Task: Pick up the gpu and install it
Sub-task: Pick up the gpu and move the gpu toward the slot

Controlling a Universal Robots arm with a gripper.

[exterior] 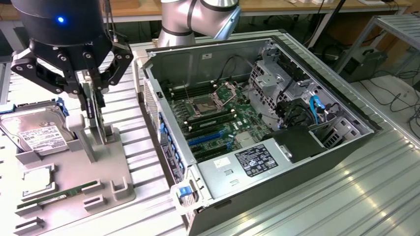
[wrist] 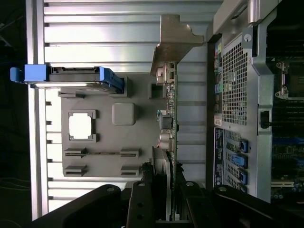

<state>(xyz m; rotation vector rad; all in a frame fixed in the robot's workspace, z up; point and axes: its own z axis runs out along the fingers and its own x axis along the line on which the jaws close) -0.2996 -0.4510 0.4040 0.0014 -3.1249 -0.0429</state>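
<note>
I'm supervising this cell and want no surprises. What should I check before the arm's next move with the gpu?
1. Grip: the jaws of the gripper flank the gpu and look closed on it: ok.
2. gpu stands upright on its edge: ok.
3. gpu clear of the gray fixture: not ok, its lower edge sits in the holder.
4. Computer case open, motherboard exposed: ok.
5. Blue expansion slots unoccupied: ok.
6. Hard drive apart from the gripper: ok.
</note>
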